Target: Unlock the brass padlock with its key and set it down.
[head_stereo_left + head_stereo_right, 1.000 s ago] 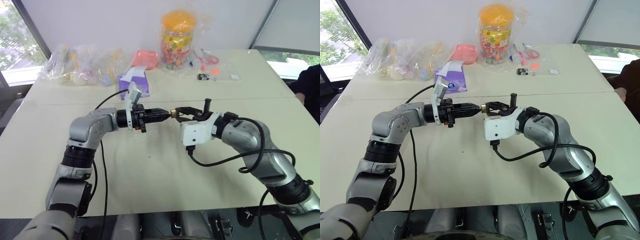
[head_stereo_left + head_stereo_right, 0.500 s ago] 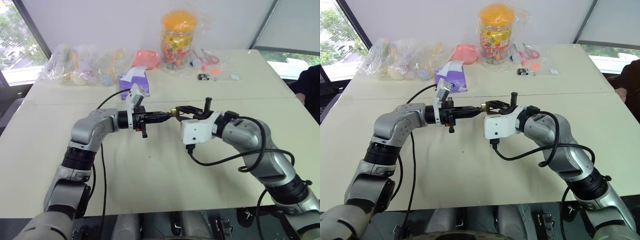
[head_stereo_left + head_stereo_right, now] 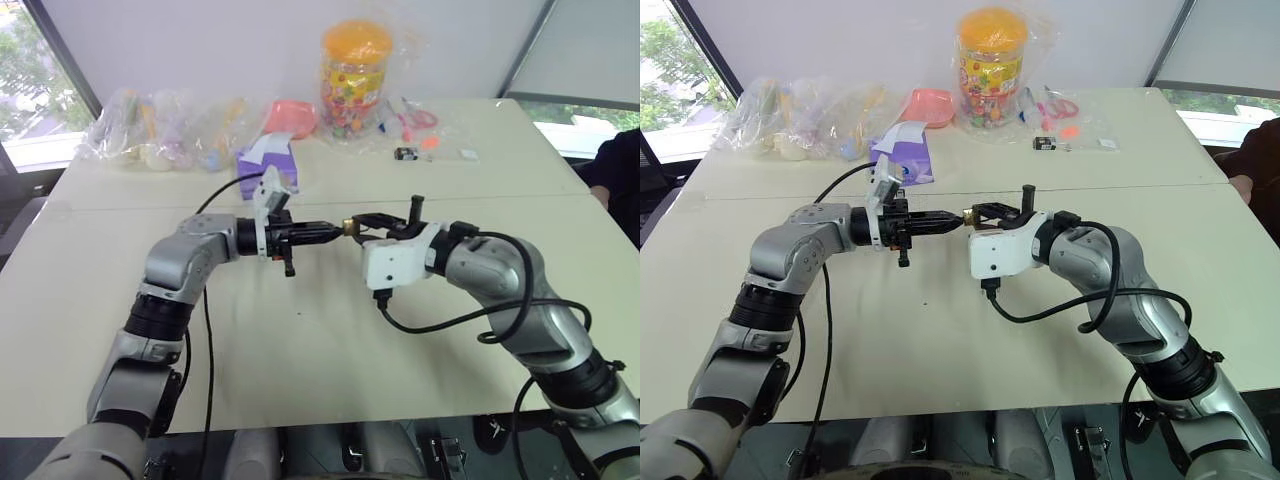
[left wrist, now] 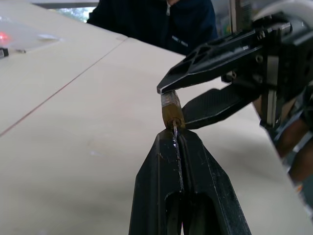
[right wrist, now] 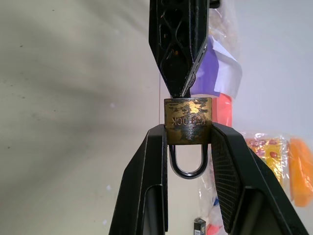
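While the two arms meet nose to nose above the table, the padlock hangs in the air between them rather than lying on anything. The right gripper clamps the brass body from both sides, its fingers pressing the narrow flanks so the keyhole end faces outward and the shackle points back between the jaws. As I read it, that grip leaves the keyway free and braces the lock against twisting.

Opposite, the left gripper is clenched tight on the key, a thin silvery blade pinched edge-on between the closed fingers, with its tip running into the bottom of the padlock. Both grippers lie nearly level and in line, which I take to be deliberate: a key turns only if it sits straight along the keyway.

The shackle looks seated in the body, so the lock seems not yet open; my guess is that the turning step is in hand. A slight misalignment could bind or bend the key.

Far back on the table, well apart from the work, stand a candy jar, a purple tissue box and some plastic bags. A person in dark clothes sits at the table's edge.
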`<state>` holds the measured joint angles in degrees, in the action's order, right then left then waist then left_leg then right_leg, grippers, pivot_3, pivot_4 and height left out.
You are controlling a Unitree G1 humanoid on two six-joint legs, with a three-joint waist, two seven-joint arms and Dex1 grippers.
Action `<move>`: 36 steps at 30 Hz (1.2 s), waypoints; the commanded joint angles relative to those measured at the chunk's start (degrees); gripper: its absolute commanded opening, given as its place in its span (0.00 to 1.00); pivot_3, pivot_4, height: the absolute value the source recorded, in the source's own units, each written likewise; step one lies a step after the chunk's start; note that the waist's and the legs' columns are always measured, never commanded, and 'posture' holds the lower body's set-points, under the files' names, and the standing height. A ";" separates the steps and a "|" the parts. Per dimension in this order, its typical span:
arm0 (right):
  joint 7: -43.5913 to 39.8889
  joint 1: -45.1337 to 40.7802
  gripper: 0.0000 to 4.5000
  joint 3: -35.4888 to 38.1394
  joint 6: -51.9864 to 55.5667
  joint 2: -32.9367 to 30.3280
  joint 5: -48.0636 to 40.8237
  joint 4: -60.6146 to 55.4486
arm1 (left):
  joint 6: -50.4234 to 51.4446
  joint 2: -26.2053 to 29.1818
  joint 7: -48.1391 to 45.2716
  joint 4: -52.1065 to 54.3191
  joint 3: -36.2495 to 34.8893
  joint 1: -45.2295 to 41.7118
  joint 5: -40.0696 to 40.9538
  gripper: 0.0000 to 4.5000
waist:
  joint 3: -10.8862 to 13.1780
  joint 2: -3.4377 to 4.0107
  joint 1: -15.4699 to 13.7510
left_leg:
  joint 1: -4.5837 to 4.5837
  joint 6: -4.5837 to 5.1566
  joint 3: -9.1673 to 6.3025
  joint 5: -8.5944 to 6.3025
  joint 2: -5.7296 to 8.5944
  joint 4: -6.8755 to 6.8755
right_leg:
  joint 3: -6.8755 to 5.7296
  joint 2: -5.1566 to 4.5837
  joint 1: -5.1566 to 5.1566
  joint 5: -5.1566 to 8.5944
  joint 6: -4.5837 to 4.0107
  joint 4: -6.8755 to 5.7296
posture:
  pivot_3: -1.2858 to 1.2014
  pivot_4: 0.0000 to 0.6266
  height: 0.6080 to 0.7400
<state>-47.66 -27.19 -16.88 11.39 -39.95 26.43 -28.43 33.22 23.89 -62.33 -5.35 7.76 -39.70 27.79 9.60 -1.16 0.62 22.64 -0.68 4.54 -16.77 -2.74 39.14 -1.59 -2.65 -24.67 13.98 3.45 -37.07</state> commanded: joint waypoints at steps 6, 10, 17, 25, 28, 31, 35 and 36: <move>-2.15 -0.44 0.14 1.25 -0.70 -0.23 -1.12 -2.52 | -16.57 1.37 -4.70 1.96 3.91 0.10 -7.92 0.00 | 0.00 0.00 -0.01 | 0.00 0.00 0.01 0.00 0.00 0.00 | 0.00 0.00 0.00 0.06 -0.10 0.00 | 0.52 0.24 1.00; -2.95 -0.63 0.14 1.42 -0.25 -0.02 -1.77 -2.21 | -28.07 0.99 -5.34 0.67 4.90 0.46 -12.51 0.00 | 0.00 0.00 -0.03 | 0.00 0.00 0.01 0.00 0.00 0.00 | 0.00 0.00 0.00 0.05 -0.10 0.00 | 0.52 0.24 1.00; -3.47 -1.41 0.14 1.72 -0.52 -0.06 -2.19 -1.22 | -48.71 0.85 -6.32 -5.07 6.31 -0.71 -19.12 0.00 | 0.00 0.00 -0.06 | 0.00 0.00 0.03 0.00 0.00 0.00 | 0.00 -0.01 0.00 0.05 -0.10 0.01 | 0.52 0.24 1.00; -3.69 -1.98 0.14 2.00 -0.67 -0.25 -2.33 -0.81 | -7.49 1.68 -6.23 -2.34 2.39 -0.48 -4.33 0.00 | 0.00 0.00 0.10 | 0.01 0.01 0.00 0.00 -0.01 0.00 | -0.01 0.01 0.00 -0.03 0.07 0.00 | 0.52 0.24 1.00; -3.80 -1.90 0.14 2.15 -0.68 -0.33 -2.28 -1.01 | 13.60 1.50 -3.80 -4.77 -2.50 -3.21 5.61 0.00 | 0.00 0.00 0.14 | 0.01 0.01 -0.03 0.00 -0.02 0.00 | -0.01 0.05 -0.01 -0.03 0.10 -0.02 | 0.52 0.24 1.00; -3.87 -1.95 0.14 2.12 -0.69 -0.35 -2.23 -1.08 | 26.59 1.67 -2.82 -8.20 -6.26 -5.67 11.60 0.13 | 0.00 -0.01 0.16 | -0.01 0.01 -0.05 0.00 -0.02 0.00 | -0.02 0.04 0.00 -0.03 0.11 -0.04 | 0.52 0.24 1.00; -3.95 -2.11 0.14 2.06 -0.70 -0.37 -2.17 -1.09 | 32.59 1.01 -1.00 -10.51 -9.54 -6.67 14.48 0.50 | 0.01 -0.01 0.16 | -0.01 0.01 -0.05 0.00 -0.01 0.00 | -0.02 0.04 0.00 -0.01 0.13 -0.04 | 0.52 0.24 1.00; -3.97 -2.10 0.14 2.04 -0.73 -0.40 -2.14 -1.12 | 33.33 0.68 -0.42 -10.68 -10.27 -6.79 14.90 0.57 | 0.01 -0.01 0.15 | 0.00 0.01 -0.05 0.00 -0.01 0.00 | -0.02 0.03 0.00 -0.01 0.13 -0.03 | 0.52 0.24 1.00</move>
<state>-52.01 -28.09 -16.48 11.21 -40.00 24.43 -27.48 65.12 24.70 -63.36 -16.66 -0.63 -45.38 40.68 9.60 -1.17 0.77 22.64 -0.67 4.50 -16.77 -2.74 39.14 -1.60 -2.64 -24.67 13.97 3.58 -37.10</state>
